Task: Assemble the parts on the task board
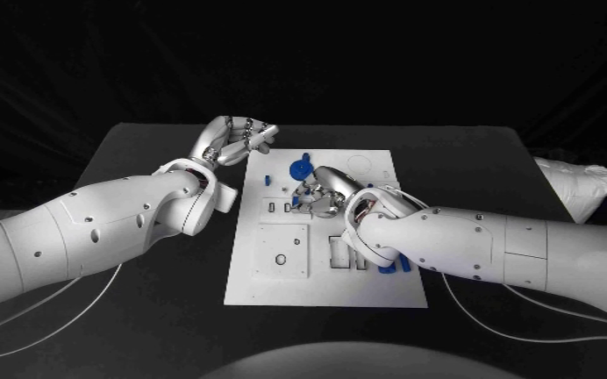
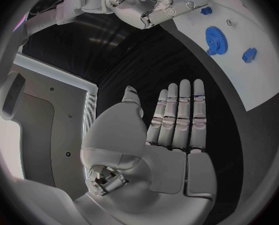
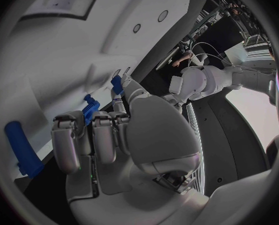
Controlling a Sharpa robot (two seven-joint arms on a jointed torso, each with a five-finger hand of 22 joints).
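The white task board (image 1: 323,261) lies in the middle of the black table. A blue gear (image 1: 301,168) stands near its far end, also seen as the gear (image 2: 216,37) beside a small blue piece (image 2: 249,55). My right hand (image 1: 324,193) hovers over the board just in front of the gear, most fingers curled in. Its thumb and one finger meet on a small blue part (image 3: 117,84). A toothed blue part (image 3: 89,107) sits right beyond the curled fingers (image 3: 92,135). My left hand (image 1: 240,142) is off the board's far left corner, flat with straight fingers (image 2: 177,115), holding nothing.
A long blue part (image 3: 22,150) lies on the board. More blue parts (image 1: 403,263) show by my right forearm at the board's right edge. A square recessed block (image 1: 281,250) sits on the board's near left. Black table surrounds the board.
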